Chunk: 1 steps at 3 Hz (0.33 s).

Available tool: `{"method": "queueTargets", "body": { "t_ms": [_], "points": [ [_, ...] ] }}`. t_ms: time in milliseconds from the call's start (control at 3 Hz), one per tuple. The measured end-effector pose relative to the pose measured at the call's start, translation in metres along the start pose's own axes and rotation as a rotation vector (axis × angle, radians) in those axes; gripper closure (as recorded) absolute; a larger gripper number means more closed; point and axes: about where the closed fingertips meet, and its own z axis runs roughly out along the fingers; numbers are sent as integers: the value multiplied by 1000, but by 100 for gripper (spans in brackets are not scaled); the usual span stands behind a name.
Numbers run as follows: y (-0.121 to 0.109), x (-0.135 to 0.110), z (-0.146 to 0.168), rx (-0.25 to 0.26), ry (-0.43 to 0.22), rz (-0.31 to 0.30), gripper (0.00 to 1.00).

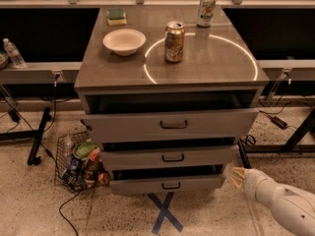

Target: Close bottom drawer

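Note:
The bottom drawer [167,185] is the narrowest grey front, lowest of three, with a small black bar handle, and it stands slightly pulled out. My gripper [236,177] is at the end of my white arm, low on the right, just off the drawer's right front corner and close to it. Whether it touches the drawer does not show.
The mid drawer [170,157] and top drawer [170,125] are also partly open. On the cabinet top stand a white bowl [124,41], two cans [174,42] and a sponge [116,16]. A wire basket of snacks [78,163] sits on the floor at left. Blue tape X [165,213] marks the floor.

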Motion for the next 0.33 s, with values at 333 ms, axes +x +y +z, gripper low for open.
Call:
{"method": "queueTargets", "body": {
  "t_ms": [333],
  "points": [
    [-3, -3, -6, 16, -9, 12, 100]
  ]
}}
